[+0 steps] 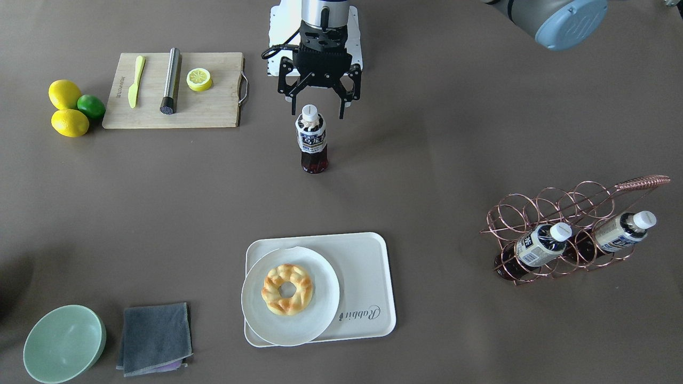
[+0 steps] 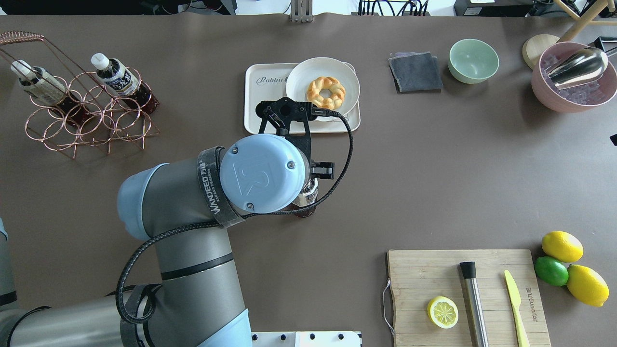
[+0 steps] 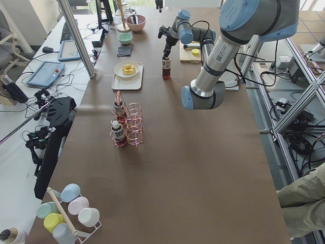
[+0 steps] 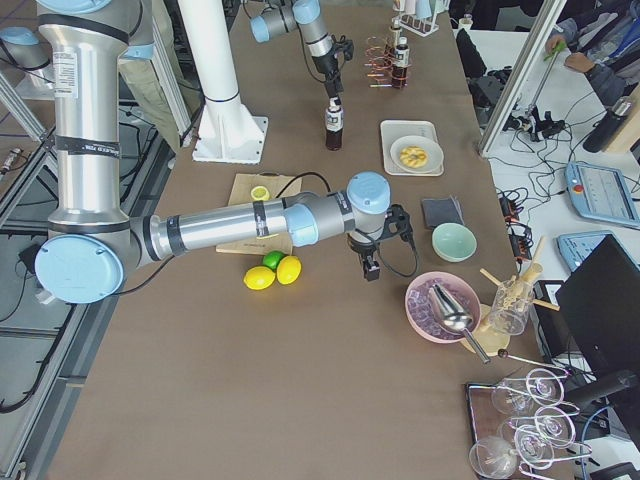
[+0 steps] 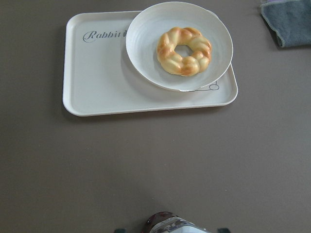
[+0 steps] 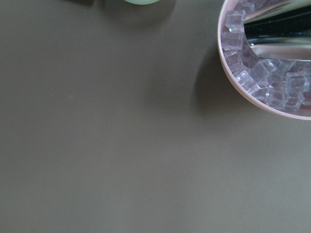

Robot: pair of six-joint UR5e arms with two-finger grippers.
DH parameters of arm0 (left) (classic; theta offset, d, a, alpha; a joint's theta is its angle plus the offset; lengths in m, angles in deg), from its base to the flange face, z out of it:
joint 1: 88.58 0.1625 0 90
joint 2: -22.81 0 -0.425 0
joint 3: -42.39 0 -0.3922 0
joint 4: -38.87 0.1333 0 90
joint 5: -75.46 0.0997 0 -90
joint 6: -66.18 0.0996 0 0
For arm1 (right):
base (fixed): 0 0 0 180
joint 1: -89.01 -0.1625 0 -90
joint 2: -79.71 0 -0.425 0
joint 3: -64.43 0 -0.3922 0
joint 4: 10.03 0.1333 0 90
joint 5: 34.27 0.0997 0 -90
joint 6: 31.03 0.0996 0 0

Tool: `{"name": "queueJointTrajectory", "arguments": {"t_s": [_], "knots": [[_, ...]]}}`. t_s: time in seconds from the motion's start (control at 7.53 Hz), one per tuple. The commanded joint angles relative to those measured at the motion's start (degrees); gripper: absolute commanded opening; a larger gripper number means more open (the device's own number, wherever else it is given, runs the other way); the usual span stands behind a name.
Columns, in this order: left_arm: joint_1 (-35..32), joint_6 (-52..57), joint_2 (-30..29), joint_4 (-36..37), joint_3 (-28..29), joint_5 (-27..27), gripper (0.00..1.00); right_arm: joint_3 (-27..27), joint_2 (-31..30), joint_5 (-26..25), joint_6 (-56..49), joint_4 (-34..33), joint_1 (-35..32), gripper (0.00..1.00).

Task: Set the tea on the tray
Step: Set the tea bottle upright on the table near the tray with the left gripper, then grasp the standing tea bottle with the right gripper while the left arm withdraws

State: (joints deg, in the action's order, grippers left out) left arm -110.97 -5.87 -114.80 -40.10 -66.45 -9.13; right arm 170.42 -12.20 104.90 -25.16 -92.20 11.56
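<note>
A tea bottle (image 1: 311, 140) stands upright on the table, white cap up. It also shows in the left wrist view (image 5: 167, 224) at the bottom edge. My left gripper (image 1: 318, 115) is open, with a finger on each side of the cap and not touching it. The white "Rabbit" tray (image 1: 368, 266) lies beyond the bottle and carries a round plate (image 1: 320, 314) with a doughnut (image 1: 287, 288). The script side of the tray (image 5: 97, 77) is bare. Two more tea bottles (image 1: 539, 245) lie in a copper wire rack (image 1: 560, 208). My right gripper (image 4: 371, 268) hangs near a pink bowl; I cannot tell its state.
A wooden board (image 1: 213, 106) holds a lemon slice, a metal rod and a yellow knife, with lemons and a lime (image 1: 69, 109) beside it. A green bowl (image 1: 64, 344) and a grey cloth (image 1: 155, 337) lie near the tray. The pink bowl (image 2: 573, 82) holds ice and a scoop.
</note>
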Motion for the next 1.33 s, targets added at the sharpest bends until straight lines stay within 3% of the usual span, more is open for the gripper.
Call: {"name": "queueJointTrajectory", "arguments": {"t_s": [0.0,0.27,0.4,0.53,0.8,0.93,1.2], "knots": [[-4.2,0.5,1.2,0.3,-4.0,-3.5,0.96,8.6,5.2,-0.5,20.9,-0.1,8.0,1.0],[-13.7,7.7,7.8,0.4,-9.1,-14.8,0.96,12.5,11.9,-4.5,38.6,-0.1,17.1,1.0],[-18.2,12.2,11.0,0.3,-10.9,-19.0,0.96,12.9,17.8,-9.2,49.1,-0.5,23.2,1.0],[-23.5,15.7,14.4,0.0,-11.0,-26.7,0.96,12.5,23.3,-13.4,57.0,-1.2,29.0,1.0],[-32.1,26.6,21.6,-0.5,-11.5,-35.6,0.96,10.0,39.7,-22.7,62.9,-17.6,37.9,1.0],[-35.2,31.0,25.2,-1.3,-11.5,-36.9,0.96,8.9,43.8,-26.0,64.3,-21.8,41.2,1.0],[-38.0,33.5,32.9,-8.6,-11.4,-37.0,0.96,5.7,46.8,-31.8,64.8,-21.7,45.4,1.0]]}}
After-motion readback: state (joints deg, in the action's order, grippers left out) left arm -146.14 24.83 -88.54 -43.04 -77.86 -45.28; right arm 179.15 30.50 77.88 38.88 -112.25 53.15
